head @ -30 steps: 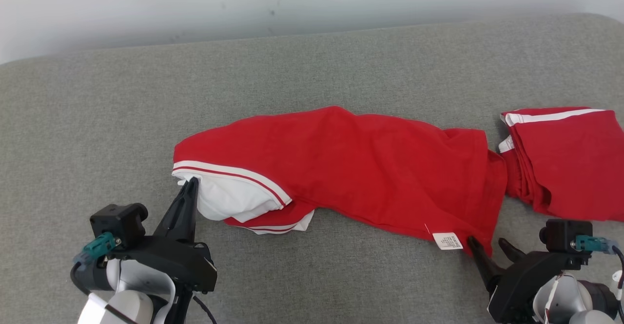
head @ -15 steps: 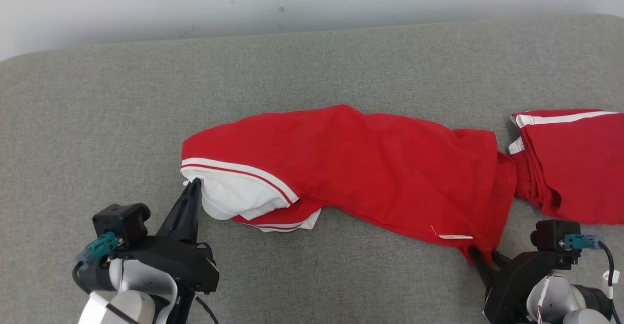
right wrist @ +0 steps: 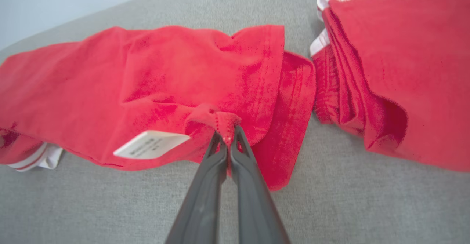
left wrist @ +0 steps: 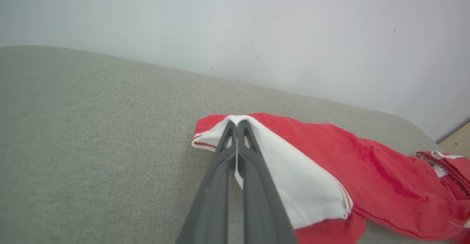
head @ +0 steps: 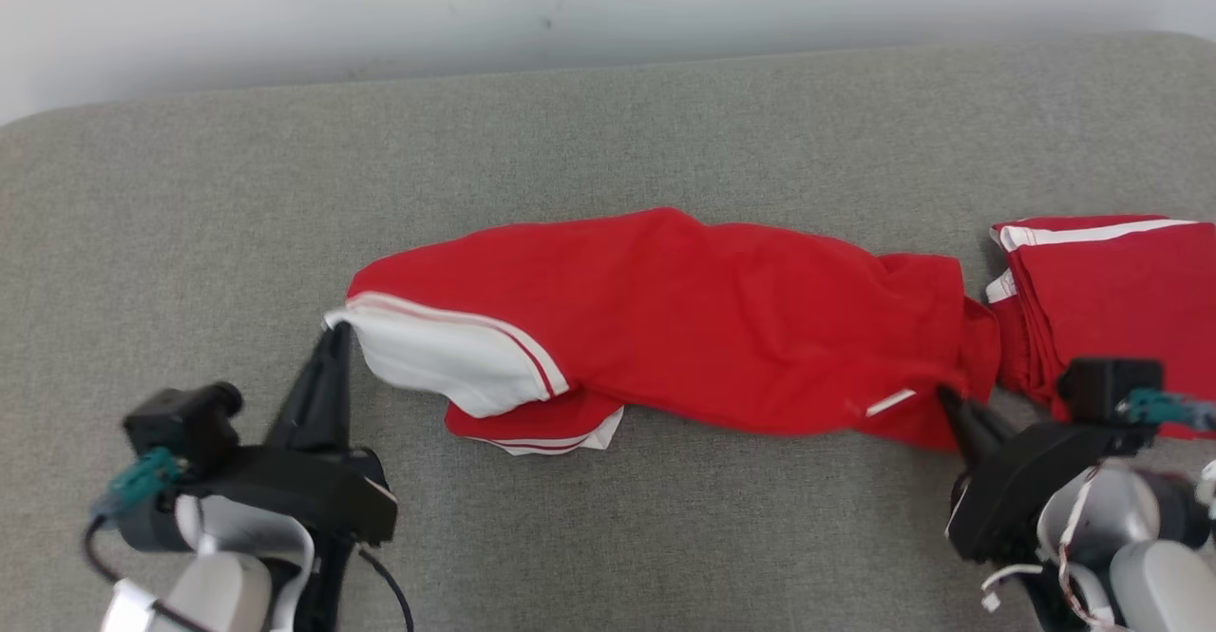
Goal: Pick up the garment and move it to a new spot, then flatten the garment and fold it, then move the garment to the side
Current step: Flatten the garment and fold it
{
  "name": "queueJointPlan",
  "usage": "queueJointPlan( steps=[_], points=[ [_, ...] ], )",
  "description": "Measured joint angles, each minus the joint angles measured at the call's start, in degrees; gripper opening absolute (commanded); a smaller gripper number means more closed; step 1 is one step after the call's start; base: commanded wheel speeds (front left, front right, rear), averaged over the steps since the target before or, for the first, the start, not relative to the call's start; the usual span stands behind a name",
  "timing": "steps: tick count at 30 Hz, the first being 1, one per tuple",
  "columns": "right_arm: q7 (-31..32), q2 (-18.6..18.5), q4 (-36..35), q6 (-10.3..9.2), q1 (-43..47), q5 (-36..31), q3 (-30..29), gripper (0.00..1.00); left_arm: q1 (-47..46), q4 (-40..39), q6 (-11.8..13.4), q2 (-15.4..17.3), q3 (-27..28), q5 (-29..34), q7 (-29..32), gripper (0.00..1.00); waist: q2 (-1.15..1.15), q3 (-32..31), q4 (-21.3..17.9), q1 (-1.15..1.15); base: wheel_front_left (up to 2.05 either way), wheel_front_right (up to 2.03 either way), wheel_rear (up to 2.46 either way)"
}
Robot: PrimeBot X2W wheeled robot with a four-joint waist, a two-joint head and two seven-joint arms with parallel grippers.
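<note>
Item: red garment (head: pixel 703 318), bunched lengthways on grey cushion (head: pixel 608 138) | left gripper (head: pixel 334 330) pinching its white-trimmed end | right gripper (head: pixel 950 402) pinching its red hem | I judge: grasped; lift, move, flatten, fold, set-aside outstanding.

Head camera high, facing down — wrist cameras low, close; common garment (head: pixel 712 328).

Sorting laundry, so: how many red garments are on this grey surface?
2. The stretched garment lies across the middle; the folded garment sits at the right edge, partly out of frame. More may be hidden.
</note>
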Motion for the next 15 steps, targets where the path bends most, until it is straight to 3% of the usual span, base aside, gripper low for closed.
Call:
queueJointPlan(
  steps=[7, 15],
  points=[
    [-4.56, -0.78, -7.04, 0.08, -3.81, -0.48, -2.46, 0.00, -3.33, -8.22, 0.26, -0.34, 3.83, -0.96, -5.54, 0.00, 0.00, -1.29, -0.64, 0.00, 0.00, 0.00, 0.00],
    [-12.16, 1.00, -27.24, 3.18, -5.20, 6.92, -8.64, 0.00, -2.16, -30.14, -5.79, -4.86, 3.21, -11.17, -9.40, 0.00, 0.00, -2.98, -1.37, 0.00, 0.00, 0.00, 0.00]
  ],
)
